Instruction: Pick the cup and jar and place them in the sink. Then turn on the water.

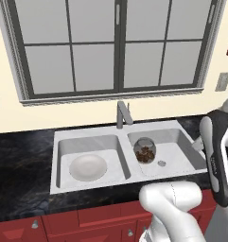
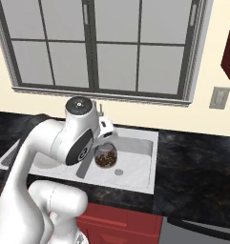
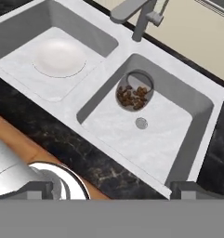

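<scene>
While the arm is reaching up over the right side of the counter (image 1: 21, 156), the jar (image 1: 144, 150) is sitting in the right basin of the sink (image 1: 87, 133), close to the divider between the two basins and toward the back wall. It is holding brown lumpy pieces, and the drain (image 1: 161, 163) is lying just beside it on the basin floor. In the hand view the jar (image 3: 134, 92) is lying well apart from the gripper (image 3: 113, 189), up the picture from the two dark finger tips (image 3: 39, 189); nothing is sitting between them. The jaws are standing spread wide and are gripping nothing. The faucet (image 3: 136, 14) is rising behind the divider at the middle back of the sink, its spout pointing forward over the divider. A round white dish (image 1: 88, 167) is resting in the left basin. In the right base view the arm's upper joint is covering part of the sink, with the jar (image 2: 105, 156) showing just past it. No brand, label or writing is readable on the jar or the sink.
</scene>
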